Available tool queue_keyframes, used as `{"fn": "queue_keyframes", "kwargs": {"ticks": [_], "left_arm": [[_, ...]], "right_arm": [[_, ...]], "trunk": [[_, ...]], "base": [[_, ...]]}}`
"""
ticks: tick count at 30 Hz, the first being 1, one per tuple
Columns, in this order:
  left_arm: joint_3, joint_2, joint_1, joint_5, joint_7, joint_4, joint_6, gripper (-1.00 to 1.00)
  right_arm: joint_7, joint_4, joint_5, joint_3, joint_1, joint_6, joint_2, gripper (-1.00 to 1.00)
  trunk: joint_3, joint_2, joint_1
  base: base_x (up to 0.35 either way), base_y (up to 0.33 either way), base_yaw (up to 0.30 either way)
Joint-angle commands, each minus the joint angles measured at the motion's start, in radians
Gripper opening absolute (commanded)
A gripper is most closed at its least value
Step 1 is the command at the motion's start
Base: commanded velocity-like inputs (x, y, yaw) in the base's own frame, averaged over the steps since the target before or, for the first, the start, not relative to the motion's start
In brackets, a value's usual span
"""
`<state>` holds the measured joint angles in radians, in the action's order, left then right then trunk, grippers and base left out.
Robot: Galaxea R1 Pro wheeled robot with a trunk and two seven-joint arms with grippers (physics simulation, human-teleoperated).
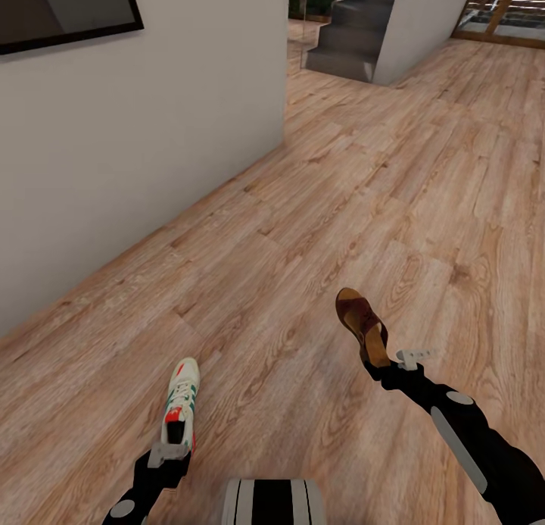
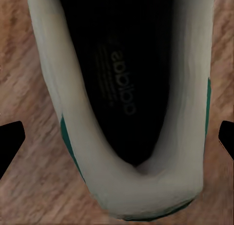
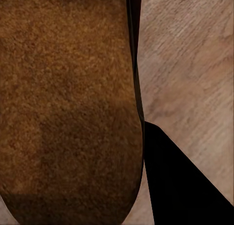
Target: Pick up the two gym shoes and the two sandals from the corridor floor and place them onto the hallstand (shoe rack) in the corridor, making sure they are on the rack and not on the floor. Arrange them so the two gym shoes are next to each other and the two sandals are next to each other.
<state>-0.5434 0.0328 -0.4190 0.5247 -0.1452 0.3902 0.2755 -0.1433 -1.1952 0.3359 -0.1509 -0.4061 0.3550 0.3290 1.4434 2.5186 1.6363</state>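
Head view: the left gripper [image 1: 168, 454] is open around the heel of a white green-striped gym shoe [image 1: 180, 407] and the right gripper [image 1: 382, 366] holds a brown leather sandal [image 1: 362, 322] above the wood-plank corridor floor [image 1: 325, 207]. Judging by this, the gym shoe is still being picked up; carrying and placing them remain, with the hallstand nowhere ahead.

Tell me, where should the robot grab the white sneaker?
Probably at the heel collar of the gym shoe, coming from behind and above. Its open mouth leaves a thin rim there, and the left gripper sits at that end already.
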Motion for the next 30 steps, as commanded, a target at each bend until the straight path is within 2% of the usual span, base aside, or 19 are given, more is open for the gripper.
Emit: {"fn": "queue_keyframes", "kwargs": {"ticks": [1, 18, 19, 30], "left_arm": [[-0.009, 0.001, -0.001, 0.006, -0.007, 0.001, 0.003, 1.00], [-0.011, 0.000, -0.001, 0.005, -0.007, 0.002, 0.002, 1.00], [-0.011, 0.000, -0.001, 0.004, -0.007, 0.003, 0.002, -1.00], [-0.012, -0.001, 0.000, 0.003, -0.006, 0.003, 0.004, -1.00]], "right_arm": [[0.001, -0.001, 0.009, -0.001, 0.000, 0.006, 0.001, -1.00], [0.001, -0.001, 0.009, -0.001, 0.000, 0.006, 0.001, -1.00], [0.001, -0.001, 0.009, -0.001, 0.000, 0.006, 0.001, -1.00], [0.001, -0.001, 0.009, -0.001, 0.000, 0.006, 0.001, -1.00]], "trunk": [[0.001, 0.000, 0.000], [0.001, 0.000, 0.000], [0.001, 0.000, 0.000], [0.001, 0.000, 0.000]], "base": [[0.126, 0.000, 0.000], [0.021, 0.000, 0.000], [0.000, 0.000, 0.000], [0.000, 0.000, 0.000]]}}
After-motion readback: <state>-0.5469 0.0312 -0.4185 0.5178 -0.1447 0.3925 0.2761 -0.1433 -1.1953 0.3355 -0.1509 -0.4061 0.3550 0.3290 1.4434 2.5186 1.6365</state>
